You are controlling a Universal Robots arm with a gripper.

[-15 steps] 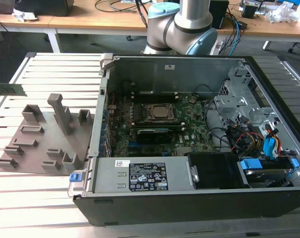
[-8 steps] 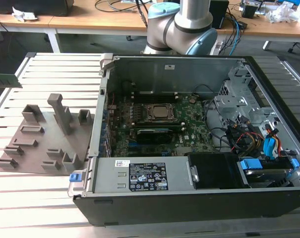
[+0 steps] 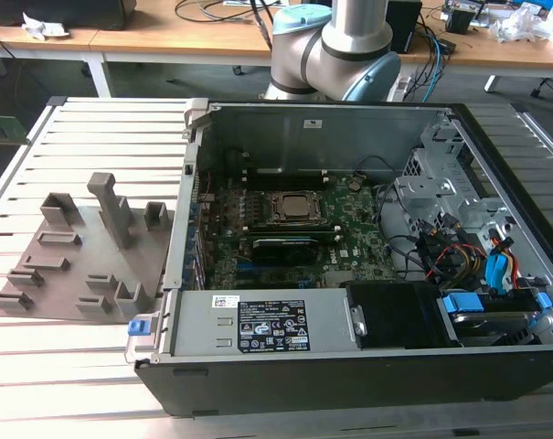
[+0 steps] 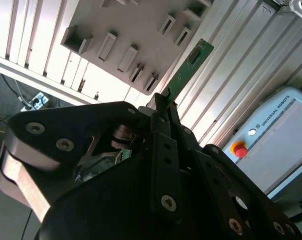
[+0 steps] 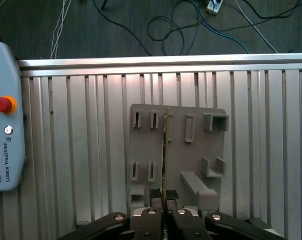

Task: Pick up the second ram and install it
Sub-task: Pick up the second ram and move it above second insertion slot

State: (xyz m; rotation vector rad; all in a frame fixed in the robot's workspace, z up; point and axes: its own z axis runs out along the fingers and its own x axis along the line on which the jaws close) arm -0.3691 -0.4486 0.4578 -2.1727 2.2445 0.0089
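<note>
The pick-up looked done. The tool (image 5: 163, 202) had its jaws clamped on one end of the second ram (image 5: 165, 150), a thin stick seen edge-on that ran straight out past the fingertips. Seating it was what remained. The stick hung ahead of the tool over the grey holder plate (image 5: 180, 165) and seemed lifted free of the plate's slots. The slatted counter (image 5: 81, 150) lay beyond that, and I judged the stick well apart from the computer.

The computer case (image 3: 322, 128) lay open on the counter. Inside were the motherboard (image 3: 358, 242) with its CPU socket (image 3: 294, 208), a black card (image 3: 285, 249) just beside the socket, a power supply (image 3: 258, 325), a drive cage (image 3: 441, 183) and loose cables (image 3: 459, 256). Whether another stick already sat in the memory slots, I could not tell. A teach pendant (image 5: 6, 130) rested off to one side of the tool.
</note>
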